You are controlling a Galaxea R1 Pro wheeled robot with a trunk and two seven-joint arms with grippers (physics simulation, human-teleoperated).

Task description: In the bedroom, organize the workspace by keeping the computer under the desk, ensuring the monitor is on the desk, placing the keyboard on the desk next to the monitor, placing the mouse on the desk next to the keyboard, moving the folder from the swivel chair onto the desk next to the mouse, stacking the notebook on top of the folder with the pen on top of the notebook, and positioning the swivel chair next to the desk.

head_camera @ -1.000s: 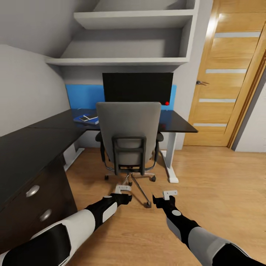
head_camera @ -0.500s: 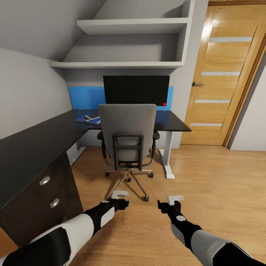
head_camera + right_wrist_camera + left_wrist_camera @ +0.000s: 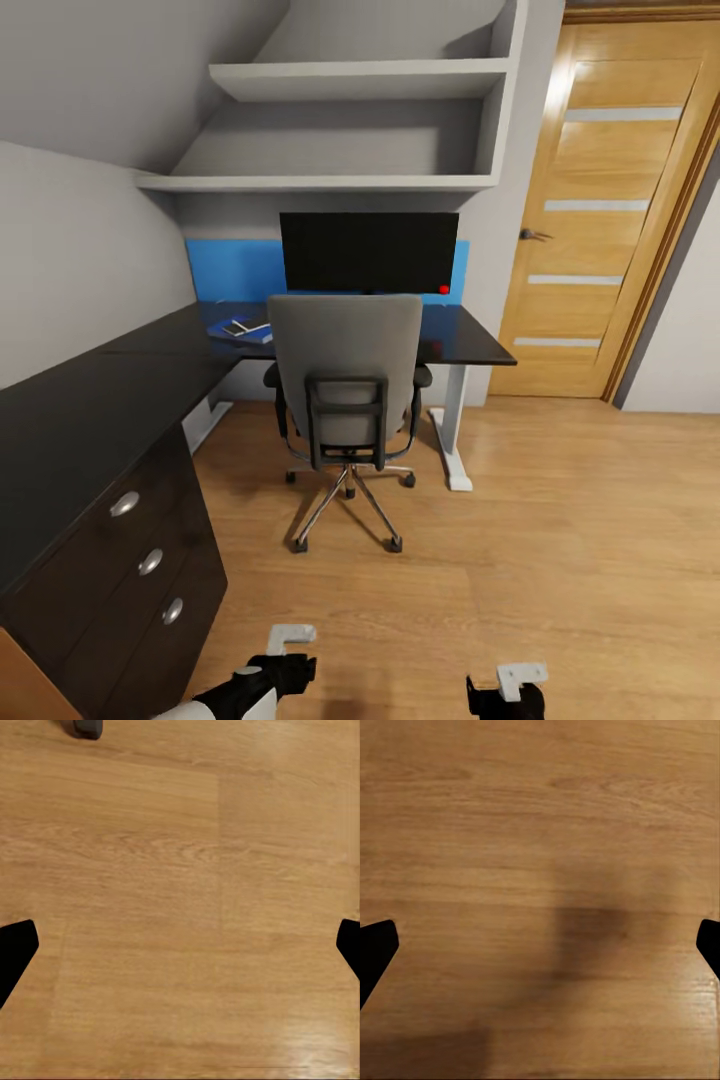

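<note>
Both my pincers hang low over bare oak floor (image 3: 560,560), holding nothing and touching nothing. Left gripper (image 3: 540,945) is spread wide in the wrist view, dark fingertips (image 3: 375,949) at opp. edges, only floorboards and a soft shadow between. Right gripper (image 3: 180,949) is likewise wide apart, empty; a grey castor (image 3: 88,727) shows beyond it.

Ahead, the swivel chair (image 3: 346,370) stands with its back to me, tucked close to the far part of the desk (image 3: 110,390). The monitor (image 3: 369,252) stands on the desk behind the chair, red dot at lower right, in front of the blue back panel (image 3: 232,270). Left of the chair, on the desktop: the blue folder (image 3: 228,332) with the notebook (image 3: 247,326) on it; pen not clear at this distance. The desk's near-left run has drawers (image 3: 140,570) w/ oval pulls. Grey shelves (image 3: 340,120) above, wooden door (image 3: 610,210) at far right.
</note>
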